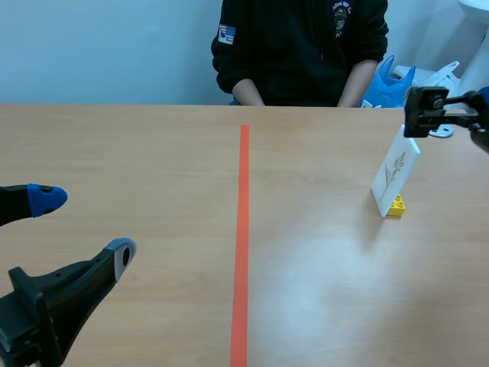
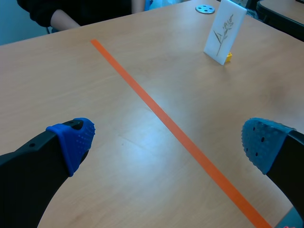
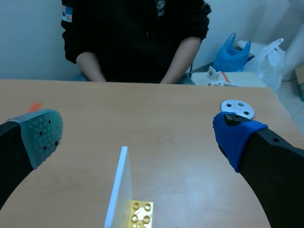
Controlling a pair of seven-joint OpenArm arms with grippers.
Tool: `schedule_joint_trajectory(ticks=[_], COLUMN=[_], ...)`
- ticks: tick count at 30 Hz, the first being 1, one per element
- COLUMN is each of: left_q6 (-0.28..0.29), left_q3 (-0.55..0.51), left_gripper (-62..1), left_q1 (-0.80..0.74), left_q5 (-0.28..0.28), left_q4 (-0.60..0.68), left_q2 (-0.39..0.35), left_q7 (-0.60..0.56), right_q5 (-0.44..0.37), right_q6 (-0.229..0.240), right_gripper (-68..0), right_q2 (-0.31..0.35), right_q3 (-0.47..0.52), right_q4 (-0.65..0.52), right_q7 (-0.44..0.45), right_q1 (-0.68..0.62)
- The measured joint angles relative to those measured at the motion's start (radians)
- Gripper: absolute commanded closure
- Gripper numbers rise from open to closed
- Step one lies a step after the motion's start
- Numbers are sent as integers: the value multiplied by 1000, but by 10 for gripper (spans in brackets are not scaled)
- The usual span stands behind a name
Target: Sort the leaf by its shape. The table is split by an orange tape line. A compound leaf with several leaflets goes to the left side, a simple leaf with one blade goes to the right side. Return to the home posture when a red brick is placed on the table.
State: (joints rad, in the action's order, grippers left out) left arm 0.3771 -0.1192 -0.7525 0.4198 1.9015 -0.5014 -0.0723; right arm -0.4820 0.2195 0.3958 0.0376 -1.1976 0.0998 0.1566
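One leaf card [image 1: 396, 170], and only one: white, upright with a slight tilt, touching one small yellow brick [image 1: 396, 205] at its foot. On its face, one printed sprig: a thin dark stem with several narrow parts branching off, finer and more crowded toward the tip, longer and sparser lower down. Too small to count the parts. From the right wrist view, seen only edge-on as a thin pale strip.

One orange tape line [image 1: 242, 245] straight down the middle of the worktop [image 1: 137, 153]. Card and brick on the right side of it, well apart from the line, toward the far edge.

Two grippers. Left gripper [image 1: 82, 227] low over the left half, fingers spread wide, nothing between the blue pads. Right gripper [image 3: 139, 137] above the card, fingers likewise wide apart and holding nothing, one pad grey-green and one blue, card and brick under the gap between them.

One white disc [image 3: 237, 108] with holes, flat near the far right corner. One person [image 1: 302, 46] in a dark top across the worktop. Beyond, one blue bag [image 3: 230, 52] and one white bag [image 3: 266, 59].
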Motion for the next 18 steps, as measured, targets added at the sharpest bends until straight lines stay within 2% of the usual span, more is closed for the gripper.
schedule_joint_trajectory(ticks=[3, 8, 14, 18], left_q6=[0, 0, 0, 0], left_q3=[0, 0, 0, 0], left_gripper=[-623, -623, -623, -623], left_q1=[0, 2, 5, 5], left_q5=[0, 0, 0, 0], left_q4=[0, 0, 0, 0], left_q2=[0, 0, 0, 0], left_q7=[0, 0, 0, 0], right_q5=[-43, -100, -122, -122], right_q6=[49, 93, 137, 142], right_gripper=[-679, -679, -679, -679], right_q2=[37, 76, 83, 83], right_q3=[31, 48, 48, 48], right_q4=[-140, -380, -609, -729], right_q7=[-45, -87, -88, -91], right_q1=[-92, -282, -525, -657])
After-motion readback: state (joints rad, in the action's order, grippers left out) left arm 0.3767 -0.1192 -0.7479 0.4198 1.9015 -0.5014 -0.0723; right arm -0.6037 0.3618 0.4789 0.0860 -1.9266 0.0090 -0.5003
